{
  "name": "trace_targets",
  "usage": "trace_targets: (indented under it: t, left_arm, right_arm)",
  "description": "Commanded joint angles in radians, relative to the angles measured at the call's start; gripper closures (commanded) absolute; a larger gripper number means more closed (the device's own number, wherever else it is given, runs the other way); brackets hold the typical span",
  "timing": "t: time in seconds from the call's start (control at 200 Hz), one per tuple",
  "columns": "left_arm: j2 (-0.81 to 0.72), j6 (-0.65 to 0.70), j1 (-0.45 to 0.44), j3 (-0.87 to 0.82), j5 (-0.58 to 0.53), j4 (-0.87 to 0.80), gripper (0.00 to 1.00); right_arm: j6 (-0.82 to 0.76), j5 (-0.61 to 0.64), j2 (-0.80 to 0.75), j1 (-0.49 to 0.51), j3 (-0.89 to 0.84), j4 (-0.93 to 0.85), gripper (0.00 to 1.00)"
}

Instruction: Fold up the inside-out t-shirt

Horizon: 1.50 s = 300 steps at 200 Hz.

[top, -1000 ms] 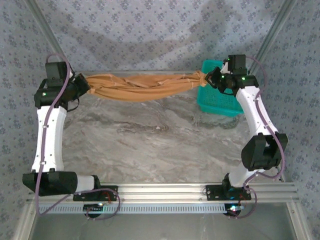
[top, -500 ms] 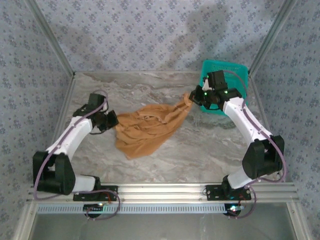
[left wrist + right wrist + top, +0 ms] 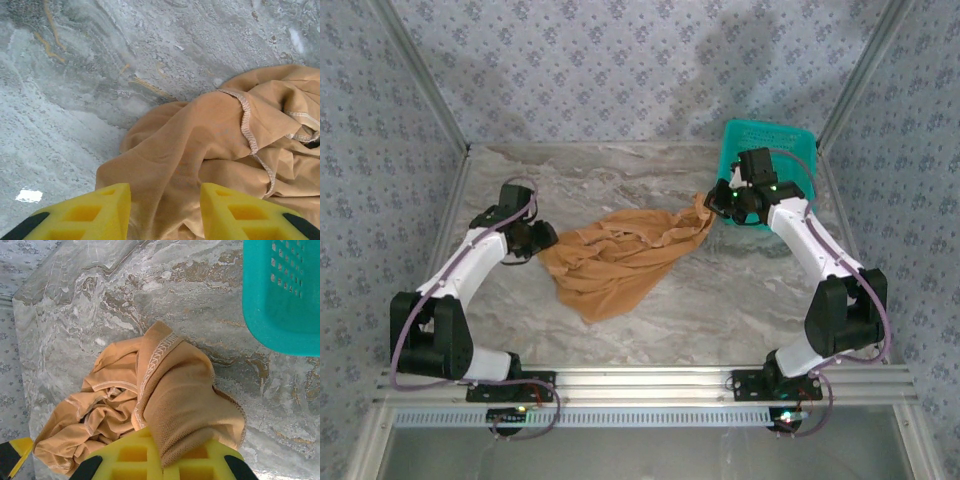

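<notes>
We see the inside-out t-shirt (image 3: 620, 262) lying crumpled on the marble desk (image 3: 720, 310), near its middle. The bunched tan heap runs from 9 o'clock up toward 2 o'clock, and a loose flap points down to 6 o'clock.

The left claw (image 3: 542, 240) sits low at the shirt's 9 o'clock end. From the left wrist we find its yellow fingers (image 3: 107, 210) spread apart, with a fold of cloth lying slack between them and a stitched seam curling off to 3 o'clock.

The right claw (image 3: 718, 203) is at the shirt's 2 o'clock tip. From the right wrist we see it clamped on a thick hemmed fold of the fabric, which bulges out ahead of the pads while the rest trails away to 8 o'clock.

A teal basket (image 3: 782, 138) stands in the desk's 1 o'clock corner, just beside the right claw and apart from the shirt.
</notes>
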Motion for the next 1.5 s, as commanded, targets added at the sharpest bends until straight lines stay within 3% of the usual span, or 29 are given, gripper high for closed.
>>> trace_targets:
  t: [0.0, 0.105, 0.23, 0.36, 0.51, 0.735, 0.815, 0.999, 1.219, 1.349, 1.439, 1.494]
  left_arm:
    - [-0.017, 0.023, 0.005, 0.011, -0.03, -0.025, 0.57]
    - [-0.028, 0.031, 0.022, -0.004, -0.043, -0.052, 0.43]
    - [-0.11, 0.003, 0.11, -0.111, 0.034, 0.007, 0.42]
    - [-0.185, -0.038, 0.212, -0.241, 0.188, 0.151, 0.46]
    - [-0.208, -0.1, 0.236, -0.341, 0.322, 0.335, 0.48]
    - [-0.164, -0.17, 0.236, -0.425, 0.379, 0.529, 0.54]
    - [-0.145, -0.176, 0.235, -0.433, 0.371, 0.556, 0.64]
    - [-0.173, -0.146, 0.237, -0.362, 0.297, 0.436, 1.0]
    - [-0.255, -0.085, 0.253, -0.158, 0.216, 0.193, 1.0]
    - [-0.267, -0.061, 0.259, -0.096, 0.223, 0.143, 1.0]
    - [-0.243, -0.062, 0.26, -0.108, 0.267, 0.15, 0.5]
    - [-0.227, -0.079, 0.268, -0.145, 0.312, 0.191, 0.27]
  right_arm:
    - [-0.023, -0.023, 0.0, -0.009, 0.032, -0.005, 1.0]
    - [-0.026, -0.024, 0.001, -0.012, 0.049, -0.015, 1.0]
    - [-0.027, -0.027, 0.002, -0.018, 0.057, -0.023, 1.0]
    - [-0.027, -0.032, 0.008, -0.021, 0.056, -0.022, 1.0]
    - [-0.028, -0.047, 0.019, -0.019, 0.064, -0.021, 1.0]
    - [-0.018, -0.06, 0.021, -0.018, 0.061, -0.016, 1.0]
    - [-0.012, -0.062, 0.022, -0.018, 0.063, -0.014, 1.0]
    - [-0.015, -0.061, 0.02, -0.018, 0.074, -0.025, 1.0]
    - [-0.027, -0.065, -0.002, -0.051, 0.081, -0.069, 1.0]
    - [-0.027, -0.074, -0.013, -0.077, 0.081, -0.066, 1.0]
    - [-0.027, -0.077, -0.017, -0.078, 0.079, -0.058, 1.0]
    - [-0.026, -0.08, -0.016, -0.079, 0.074, -0.05, 1.0]
